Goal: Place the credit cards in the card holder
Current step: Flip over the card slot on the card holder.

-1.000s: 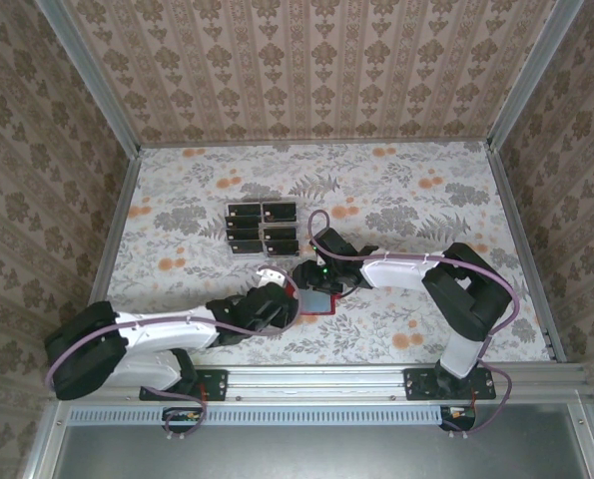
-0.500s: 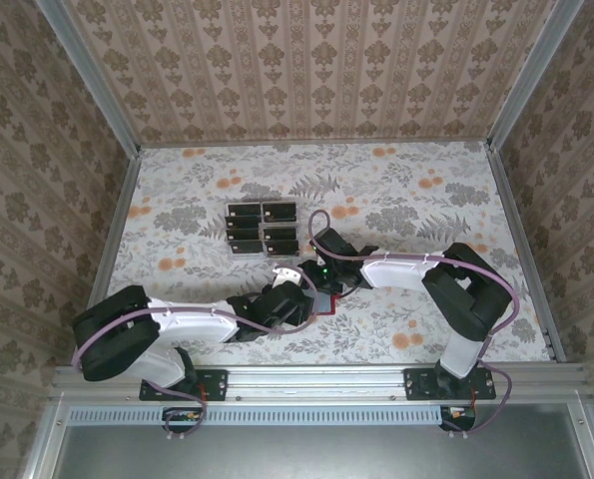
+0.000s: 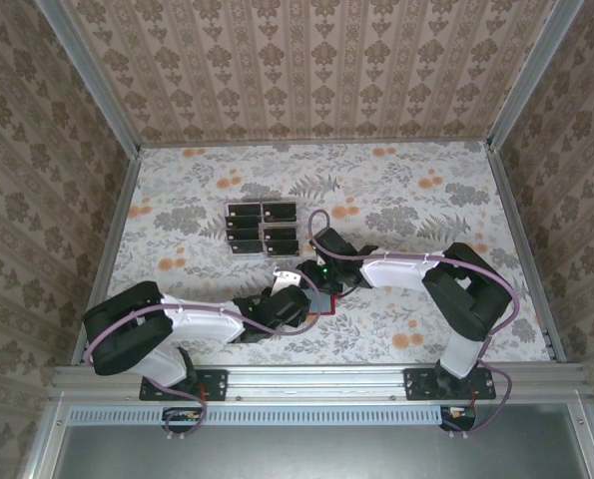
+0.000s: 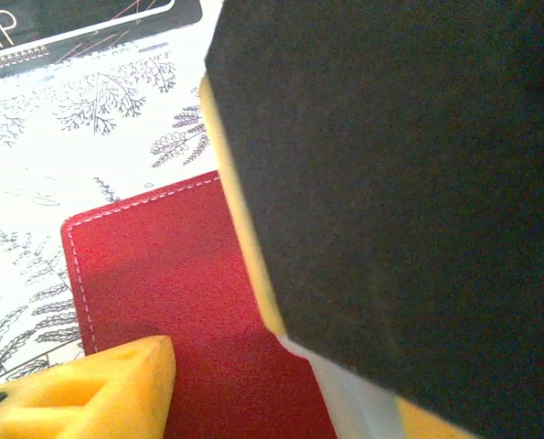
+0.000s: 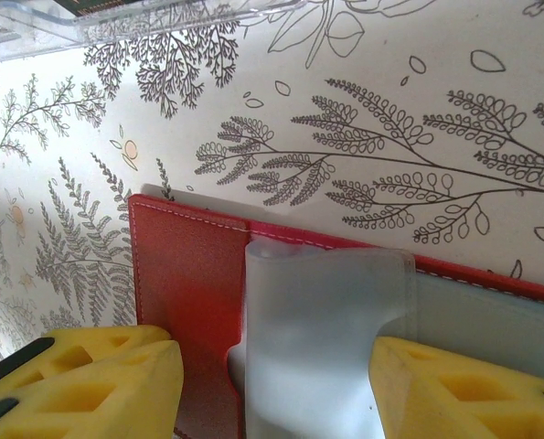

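Right claw (image 5: 272, 366) spread, straddling open card holder (image 5: 189, 274); left claw (image 3: 301, 294) over its red cover, grip unclear.

Lab booth: wallpapered walls (image 3: 316, 70), aluminium frame (image 3: 86, 70)

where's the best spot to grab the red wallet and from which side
Probably the stitched outer edge of the small red folding wallet, coming in low over the fern-printed table beside it: it lies flat and thin, so only an edge offers both faces to pinch.
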You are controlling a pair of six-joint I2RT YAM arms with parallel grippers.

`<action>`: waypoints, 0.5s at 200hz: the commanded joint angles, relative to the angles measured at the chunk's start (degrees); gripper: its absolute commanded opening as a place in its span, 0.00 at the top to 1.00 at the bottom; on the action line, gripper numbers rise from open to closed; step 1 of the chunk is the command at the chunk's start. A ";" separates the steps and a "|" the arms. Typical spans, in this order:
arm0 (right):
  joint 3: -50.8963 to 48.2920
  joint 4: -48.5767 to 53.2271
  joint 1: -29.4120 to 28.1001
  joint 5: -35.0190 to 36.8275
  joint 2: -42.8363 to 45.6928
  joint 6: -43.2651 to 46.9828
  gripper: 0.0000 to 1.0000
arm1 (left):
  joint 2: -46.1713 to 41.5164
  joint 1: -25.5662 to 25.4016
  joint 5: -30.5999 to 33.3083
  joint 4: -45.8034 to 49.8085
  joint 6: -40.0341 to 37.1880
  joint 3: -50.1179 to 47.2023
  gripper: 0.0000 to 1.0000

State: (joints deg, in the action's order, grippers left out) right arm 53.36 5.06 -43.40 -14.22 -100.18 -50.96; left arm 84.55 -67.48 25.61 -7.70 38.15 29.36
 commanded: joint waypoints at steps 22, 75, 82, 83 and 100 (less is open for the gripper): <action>1.27 6.06 0.92 0.72 3.84 0.87 0.40 | 0.96 -0.81 1.46 0.34 1.72 -0.68 0.36; 0.26 7.80 2.09 1.56 6.66 1.42 0.40 | 1.14 -0.86 1.53 -0.03 1.96 -1.15 0.36; 0.05 7.78 2.14 1.56 6.64 1.36 0.40 | 1.12 -0.89 1.53 -0.11 1.97 -1.17 0.36; 0.06 7.73 2.12 1.61 6.61 1.38 0.40 | 1.13 -0.89 1.54 -0.11 1.95 -1.16 0.36; -0.40 7.47 2.15 1.56 6.45 1.16 0.40 | 1.20 -0.90 1.53 -0.21 1.98 -1.22 0.36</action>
State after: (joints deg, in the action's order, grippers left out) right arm 53.45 10.74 -41.41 -13.63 -95.07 -50.54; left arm 84.82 -67.85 26.26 -8.25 39.05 29.15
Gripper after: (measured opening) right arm 0.599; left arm 0.637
